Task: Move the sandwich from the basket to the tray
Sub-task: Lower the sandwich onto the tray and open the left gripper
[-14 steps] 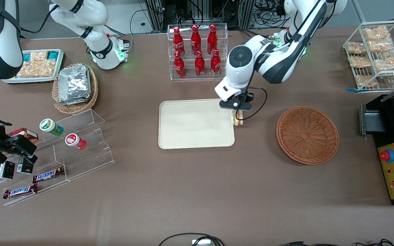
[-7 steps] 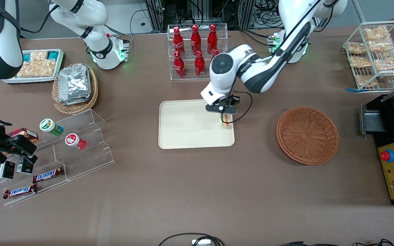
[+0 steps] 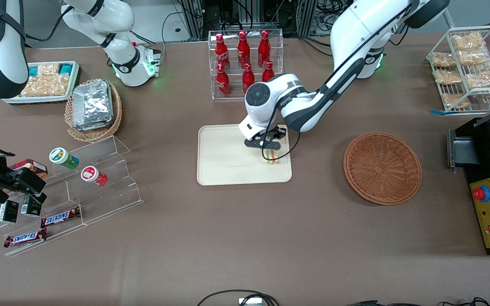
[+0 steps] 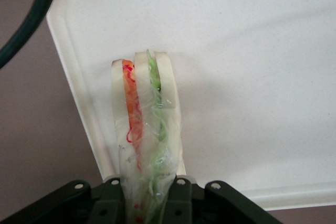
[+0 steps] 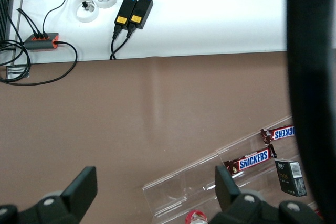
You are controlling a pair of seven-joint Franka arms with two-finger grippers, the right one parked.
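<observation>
Moved inward over tray (image 3: 228,165), end effector (image 3: 269,149) pinching sandwich (image 4: 144,129), fingertips hidden by wrap

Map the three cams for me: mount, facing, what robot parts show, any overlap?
Front view: high, facing the arms over the table; shows the working arm, its pincer shut on the clear-wrapped triangular sandwich above the cream rectangular tray.
Left wrist view: on the working wrist, looking along the pincer at sandwich and tray.
Right wrist view: parked wrist, sees brown table and Snickers bars.
Front and left wrist share sandwich and tray.
</observation>
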